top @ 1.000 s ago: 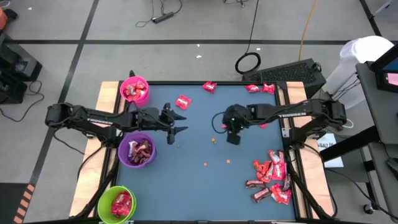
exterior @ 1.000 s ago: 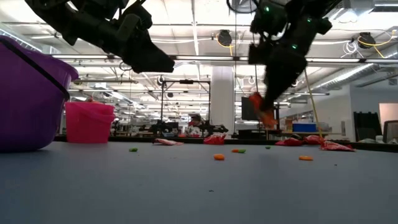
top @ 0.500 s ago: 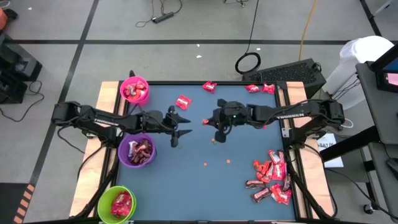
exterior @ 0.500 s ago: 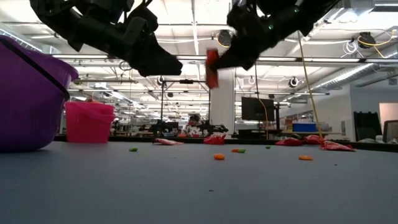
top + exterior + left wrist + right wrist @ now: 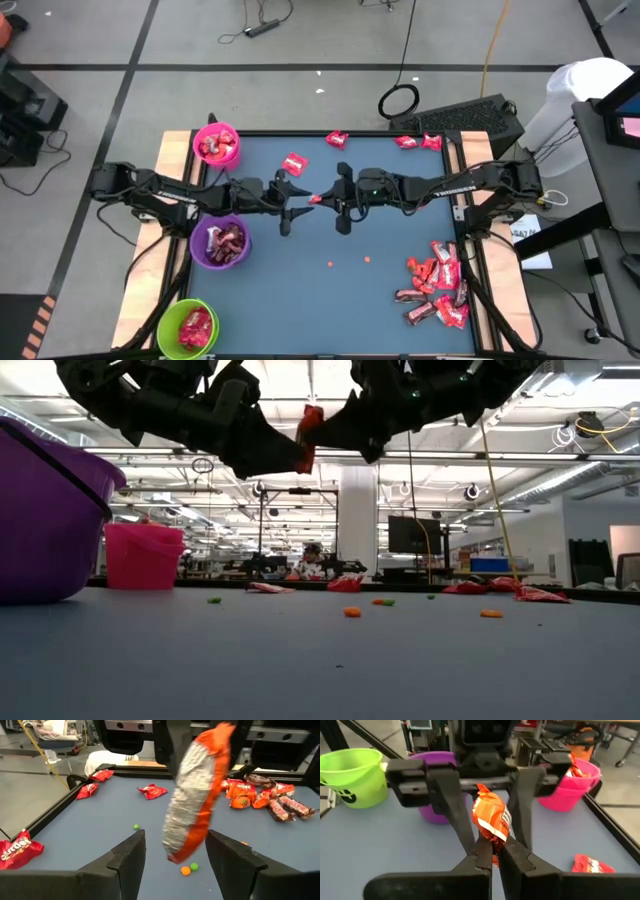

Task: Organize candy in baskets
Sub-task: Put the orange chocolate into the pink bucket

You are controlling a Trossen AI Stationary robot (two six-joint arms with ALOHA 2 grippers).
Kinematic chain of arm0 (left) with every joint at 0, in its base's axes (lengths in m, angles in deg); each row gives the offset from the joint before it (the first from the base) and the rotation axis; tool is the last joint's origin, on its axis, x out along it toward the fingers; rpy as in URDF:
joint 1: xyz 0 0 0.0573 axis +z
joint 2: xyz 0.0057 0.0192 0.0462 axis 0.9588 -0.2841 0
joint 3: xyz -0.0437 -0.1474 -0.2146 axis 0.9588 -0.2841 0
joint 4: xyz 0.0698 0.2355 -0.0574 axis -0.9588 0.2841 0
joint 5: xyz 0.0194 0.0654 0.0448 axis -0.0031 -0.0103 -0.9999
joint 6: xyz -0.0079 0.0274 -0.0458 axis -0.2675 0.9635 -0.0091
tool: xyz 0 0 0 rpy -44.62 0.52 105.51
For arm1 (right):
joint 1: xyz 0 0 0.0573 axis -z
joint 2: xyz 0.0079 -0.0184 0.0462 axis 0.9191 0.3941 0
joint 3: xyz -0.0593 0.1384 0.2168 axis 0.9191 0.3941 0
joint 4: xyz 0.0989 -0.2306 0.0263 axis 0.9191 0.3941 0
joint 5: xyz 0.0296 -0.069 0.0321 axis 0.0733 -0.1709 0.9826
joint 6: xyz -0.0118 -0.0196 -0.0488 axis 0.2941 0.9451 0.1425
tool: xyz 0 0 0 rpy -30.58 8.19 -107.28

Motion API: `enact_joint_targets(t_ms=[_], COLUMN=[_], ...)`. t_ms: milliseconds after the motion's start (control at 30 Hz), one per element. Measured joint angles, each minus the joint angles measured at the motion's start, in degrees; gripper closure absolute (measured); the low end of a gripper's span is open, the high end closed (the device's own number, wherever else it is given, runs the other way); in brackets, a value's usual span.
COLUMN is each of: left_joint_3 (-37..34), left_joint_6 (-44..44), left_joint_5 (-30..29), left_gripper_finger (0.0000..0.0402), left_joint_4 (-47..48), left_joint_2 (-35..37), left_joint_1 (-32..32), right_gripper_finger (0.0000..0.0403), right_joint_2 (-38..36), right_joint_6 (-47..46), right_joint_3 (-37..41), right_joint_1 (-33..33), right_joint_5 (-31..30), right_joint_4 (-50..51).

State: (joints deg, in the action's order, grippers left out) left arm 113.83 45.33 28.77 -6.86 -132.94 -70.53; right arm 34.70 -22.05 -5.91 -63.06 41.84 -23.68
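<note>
An orange candy wrapper (image 5: 491,819), silver on one face (image 5: 192,795), hangs in the air over the middle of the table. My right gripper (image 5: 322,200) is shut on it and points toward the table's left. My left gripper (image 5: 300,202) faces it, open, with one finger on either side of the wrapper (image 5: 130,857) (image 5: 232,857); no touch shows. The pink basket (image 5: 216,145), the purple basket (image 5: 220,242) and the green basket (image 5: 187,328) stand along the table's left edge, each with candy inside. More candy lies in a pile (image 5: 435,285) at the near right. My right gripper pinches one end of the orange wrapper (image 5: 493,846) between its two fingertips. The fingers come nearly level from the table's right side. The wrapper is lifted clear of the table, and its free part (image 5: 312,428) sticks out past the fingertips between my left gripper's fingers.
Loose candy pieces lie near the far edge (image 5: 336,140) (image 5: 293,163) (image 5: 418,142). Small orange and green specks (image 5: 330,264) (image 5: 367,260) dot the blue mat. A raised rim (image 5: 455,160) borders the table.
My right gripper has tipped up from pointing down to nearly level. It has risen and gone toward the table's left with the orange wrapper, up to my left gripper. My left gripper has edged toward the middle, still open; the wrapper now sits between its fingers.
</note>
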Motion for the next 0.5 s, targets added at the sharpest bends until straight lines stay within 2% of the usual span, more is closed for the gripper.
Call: enact_joint_targets(t_ms=[167,367,500], left_joint_3=[0.0,0.0,0.0], left_joint_6=[0.03,0.2,0.29], left_joint_5=[0.45,0.86,0.87], left_gripper_finger=[0.0213,0.0298,0.0348], left_joint_4=[0.08,0.06,0.07], left_joint_2=[-0.02,-0.02,-0.02], left_joint_1=[-0.11,-0.11,-0.11], right_gripper_finger=[0.0396,0.0393,0.0358], right_joint_2=[0.82,0.97,1.06], right_joint_6=[-0.06,-1.07,-0.73], right_joint_3=[-0.01,0.0,0.0], right_joint_1=[-0.51,-0.48,-0.48], right_joint_5=[0.03,-0.02,-0.02], right_joint_4=[-2.9,-4.52,-4.46])
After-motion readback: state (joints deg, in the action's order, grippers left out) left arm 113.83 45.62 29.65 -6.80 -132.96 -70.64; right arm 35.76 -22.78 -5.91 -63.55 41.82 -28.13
